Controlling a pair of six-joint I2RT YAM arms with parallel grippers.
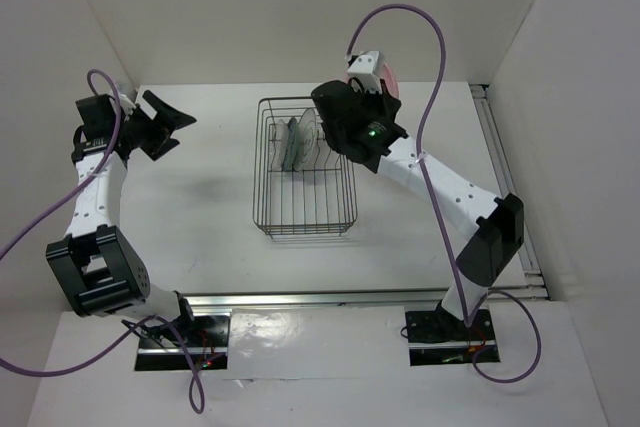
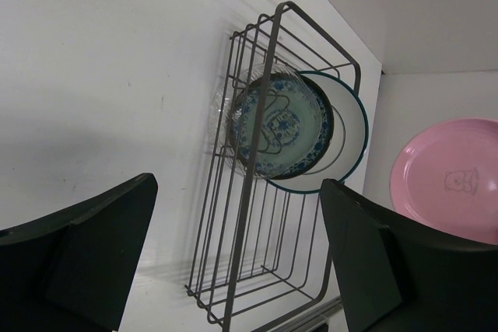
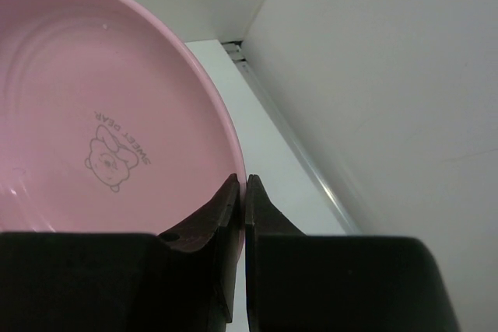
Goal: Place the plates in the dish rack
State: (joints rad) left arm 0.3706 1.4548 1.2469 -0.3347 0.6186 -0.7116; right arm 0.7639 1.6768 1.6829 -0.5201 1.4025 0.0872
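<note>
The pink plate (image 3: 101, 114), printed with a small bear, hangs in the air by the back wall, just past the far right corner of the dish rack (image 1: 306, 231). It is turned up on edge with its face toward the left arm. The right jaws are pinched almost shut on its rim, one finger on each face.

The plate looks light, stiff and glossy, probably plastic, so it should survive a knock. It could still pivot or slide in so narrow a pinch. The rim is the sensible place to hold it, since that leaves the opposite edge free to drop between the prongs.

Three plates already stand on edge in the far half of the wire rack, close together. They are a clear glass plate (image 2: 233, 103), a teal patterned plate (image 2: 276, 126) and a white plate with a dark ring (image 2: 350, 134). The glass one looks the most fragile. The near half of the rack holds no plates.

The left jaws are spread wide with nothing in them, held above the desk (image 1: 200, 207) well to the left of the rack.
</note>
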